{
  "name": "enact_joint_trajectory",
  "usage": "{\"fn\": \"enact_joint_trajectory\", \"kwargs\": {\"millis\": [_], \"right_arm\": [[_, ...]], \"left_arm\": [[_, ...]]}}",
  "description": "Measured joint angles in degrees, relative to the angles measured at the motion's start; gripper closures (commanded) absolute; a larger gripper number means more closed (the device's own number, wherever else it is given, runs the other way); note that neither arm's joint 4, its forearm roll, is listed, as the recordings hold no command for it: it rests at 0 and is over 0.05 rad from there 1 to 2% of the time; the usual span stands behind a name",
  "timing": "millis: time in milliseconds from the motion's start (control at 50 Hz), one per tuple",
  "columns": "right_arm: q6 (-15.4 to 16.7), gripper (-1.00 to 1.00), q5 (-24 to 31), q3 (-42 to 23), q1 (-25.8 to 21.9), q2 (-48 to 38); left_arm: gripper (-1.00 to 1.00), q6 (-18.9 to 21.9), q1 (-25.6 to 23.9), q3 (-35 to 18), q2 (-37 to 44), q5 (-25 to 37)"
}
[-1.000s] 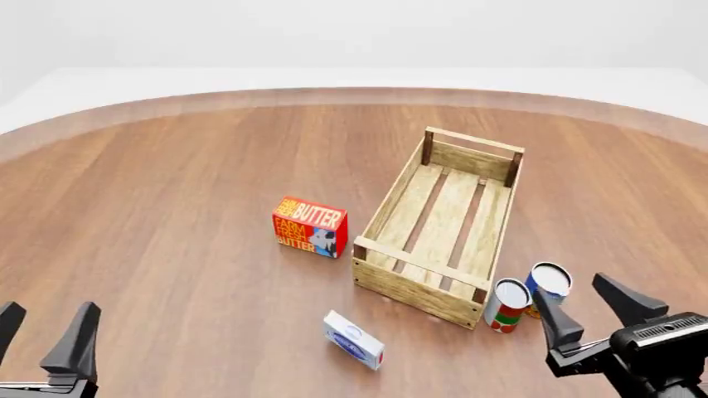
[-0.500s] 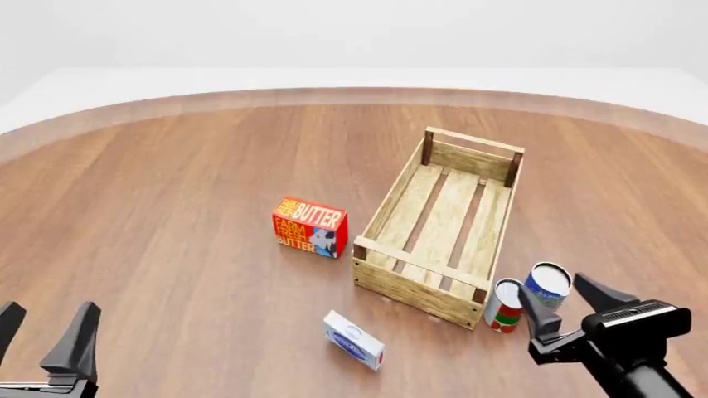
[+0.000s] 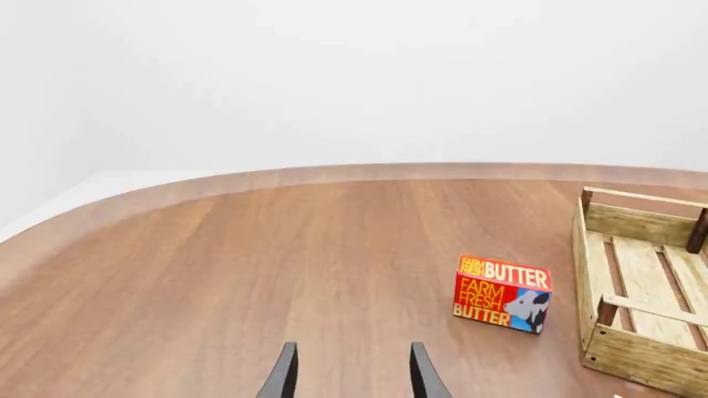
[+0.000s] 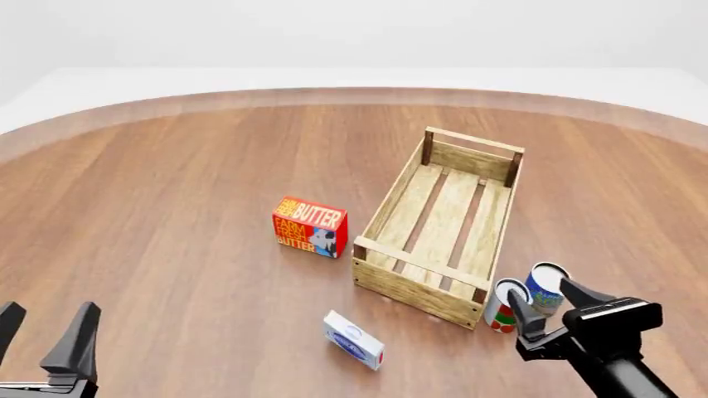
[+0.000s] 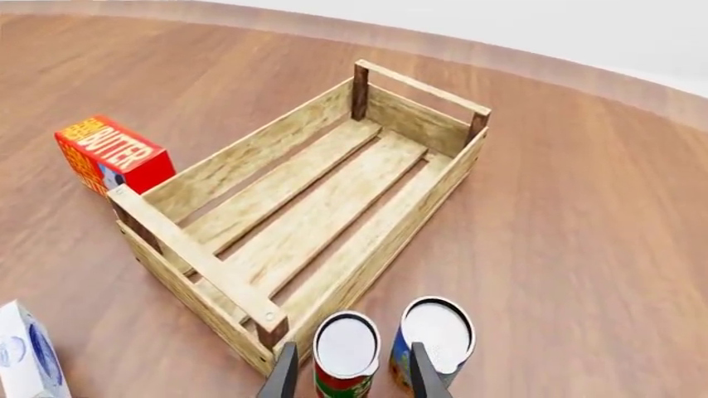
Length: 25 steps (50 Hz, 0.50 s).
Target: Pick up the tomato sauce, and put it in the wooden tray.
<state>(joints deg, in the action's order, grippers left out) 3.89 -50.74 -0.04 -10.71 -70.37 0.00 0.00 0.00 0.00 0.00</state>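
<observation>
The tomato sauce point(image 4: 505, 308) is a slim can with a red, white and green label, standing upright just off the near right corner of the wooden tray point(image 4: 416, 293). My right gripper point(image 4: 542, 293) is open and hovers just to the near right of the can. In the right wrist view the tomato sauce point(image 5: 346, 348) shows between the two fingers of the right gripper point(image 5: 351, 361), with small gaps on both sides. The wooden tray point(image 5: 374, 249) has nothing in it. My left gripper point(image 4: 45, 322) is open at the near left, far from the cans; in its own view the left gripper point(image 3: 351, 365) holds nothing.
A wider blue-and-orange can point(image 4: 546, 283) point(image 5: 436, 335) stands right beside the tomato sauce, on the side away from the tray. A red butter box point(image 4: 310, 226) point(image 3: 502, 293) point(image 5: 112, 154) stands left of the tray. A small white-and-blue box point(image 4: 354, 340) point(image 5: 22, 355) lies nearer me.
My right gripper has moved forward and to the left, closing in on the two cans from the near right. The left arm and all objects have stayed in place.
</observation>
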Motion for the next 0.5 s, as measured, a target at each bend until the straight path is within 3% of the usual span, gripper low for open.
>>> {"fn": "enact_joint_trajectory", "kwargs": {"millis": [500], "right_arm": [[-0.1,-1.00,-5.8,0.0,-0.6,-8.4]], "left_arm": [[-1.00,0.0,0.0,0.0,0.0,0.0]]}}
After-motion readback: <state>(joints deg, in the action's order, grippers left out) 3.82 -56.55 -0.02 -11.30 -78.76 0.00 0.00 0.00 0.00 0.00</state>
